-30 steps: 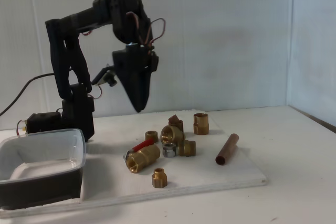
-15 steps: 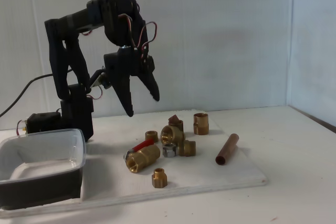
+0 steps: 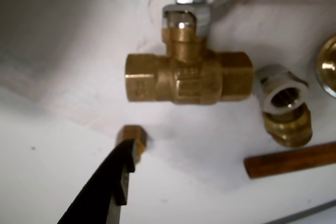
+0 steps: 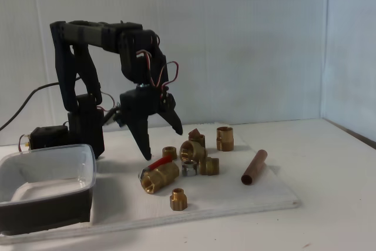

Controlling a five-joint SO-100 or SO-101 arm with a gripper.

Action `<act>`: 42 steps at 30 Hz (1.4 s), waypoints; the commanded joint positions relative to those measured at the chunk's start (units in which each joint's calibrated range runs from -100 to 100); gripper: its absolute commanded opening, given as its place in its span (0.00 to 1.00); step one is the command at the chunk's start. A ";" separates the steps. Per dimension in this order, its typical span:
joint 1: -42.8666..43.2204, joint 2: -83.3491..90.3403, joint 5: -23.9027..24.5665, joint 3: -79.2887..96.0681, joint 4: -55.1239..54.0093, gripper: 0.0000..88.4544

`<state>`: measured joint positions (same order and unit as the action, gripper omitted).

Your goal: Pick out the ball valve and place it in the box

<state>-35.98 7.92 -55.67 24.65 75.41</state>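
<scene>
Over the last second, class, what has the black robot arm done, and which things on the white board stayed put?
The black two-finger gripper opened from shut and came down towards the brass ball valve with the flat red lever, gripping nothing yet. The valve, the clear plastic box, the copper pipe and the small brass fittings stayed put.

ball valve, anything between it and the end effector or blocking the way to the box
Nothing visible does. The open end effector hangs just above the ball valve, and the board between the valve and the box is bare.
</scene>
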 commanded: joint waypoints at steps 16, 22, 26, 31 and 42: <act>-4.61 1.19 -3.49 8.38 -12.00 0.48; -5.35 0.43 -4.27 8.47 -12.09 0.48; -4.98 0.52 -4.27 9.74 -12.00 0.48; -4.84 0.52 -4.27 10.73 -12.00 0.48; -4.84 0.52 -3.70 16.51 -21.13 0.60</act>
<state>-40.64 7.92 -59.65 40.81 56.75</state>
